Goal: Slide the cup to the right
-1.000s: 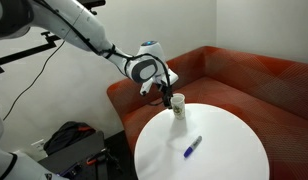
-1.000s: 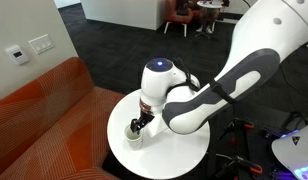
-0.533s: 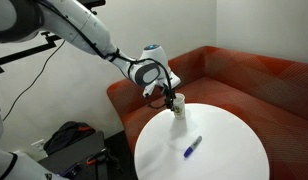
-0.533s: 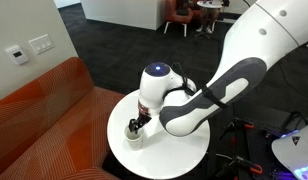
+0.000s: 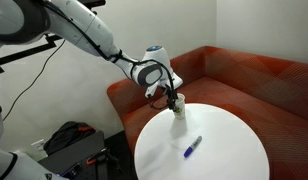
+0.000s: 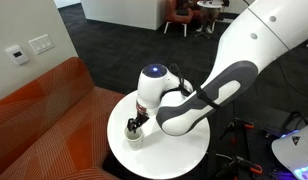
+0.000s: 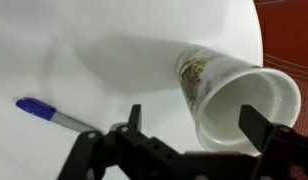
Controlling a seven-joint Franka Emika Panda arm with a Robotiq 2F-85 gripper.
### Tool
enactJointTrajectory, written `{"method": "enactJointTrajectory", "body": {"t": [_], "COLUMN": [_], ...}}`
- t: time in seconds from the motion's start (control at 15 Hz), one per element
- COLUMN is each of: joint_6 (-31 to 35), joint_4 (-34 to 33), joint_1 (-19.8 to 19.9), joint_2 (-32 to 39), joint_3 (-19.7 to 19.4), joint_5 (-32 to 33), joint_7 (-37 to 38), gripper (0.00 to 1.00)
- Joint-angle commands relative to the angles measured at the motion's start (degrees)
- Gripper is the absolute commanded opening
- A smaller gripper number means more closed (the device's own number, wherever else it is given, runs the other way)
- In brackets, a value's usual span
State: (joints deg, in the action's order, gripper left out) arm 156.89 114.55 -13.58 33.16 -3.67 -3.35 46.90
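The cream-white paper cup (image 5: 178, 109) stands upright near the back edge of the round white table (image 5: 229, 150). It also shows in an exterior view (image 6: 135, 138) and in the wrist view (image 7: 229, 95), where its mouth faces the camera. My gripper (image 5: 173, 97) is open and hovers at the cup's rim. In the wrist view the gripper (image 7: 197, 125) has one finger over the cup's mouth and the other finger outside the cup wall, toward the pen. I cannot tell whether a finger touches the cup.
A blue marker pen (image 5: 193, 146) lies on the table in front of the cup and also shows in the wrist view (image 7: 49, 115). An orange-red sofa (image 5: 254, 80) curves round behind the table. A black bag (image 5: 69, 140) sits on the floor.
My gripper has come down and sideways onto the cup's rim. The cup and the pen have hardly moved.
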Motion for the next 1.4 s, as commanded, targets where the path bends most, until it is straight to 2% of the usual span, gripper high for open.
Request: {"method": "enactJointTrajectory", "body": {"t": [0.0, 0.07, 0.2, 0.27, 0.4, 0.87, 0.93, 1.0, 1.33], "joint_6": [0.1, 0.0, -0.2, -0.3, -0.5, -1.0, -1.0, -1.0, -1.2], "joint_4": [-2.0, -2.2, -2.8, -3.1, -3.5, -4.7, -4.8, -4.9, -5.4], "joint_1": [-1.0, -0.9, -0.8, -0.8, -0.8, -0.7, -0.7, -0.7, -1.0], "joint_2": [1.5, 1.7, 2.2, 2.5, 2.9, 4.2, 4.3, 4.4, 4.6], "joint_3": [-1.1, -1.1, -1.1, -1.1, -1.1, -0.8, -0.8, -0.8, -1.0], "joint_5": [-0.8, -0.8, -1.0, -1.1, -1.2, -1.6, -1.6, -1.6, -1.4], "joint_7": [1.4, 1.4, 1.2, 1.2, 1.1, 0.8, 0.8, 0.8, 0.9], "gripper": [0.94, 0.86, 0.84, 0.79, 0.81, 0.66, 0.58, 0.43, 0.01]}}
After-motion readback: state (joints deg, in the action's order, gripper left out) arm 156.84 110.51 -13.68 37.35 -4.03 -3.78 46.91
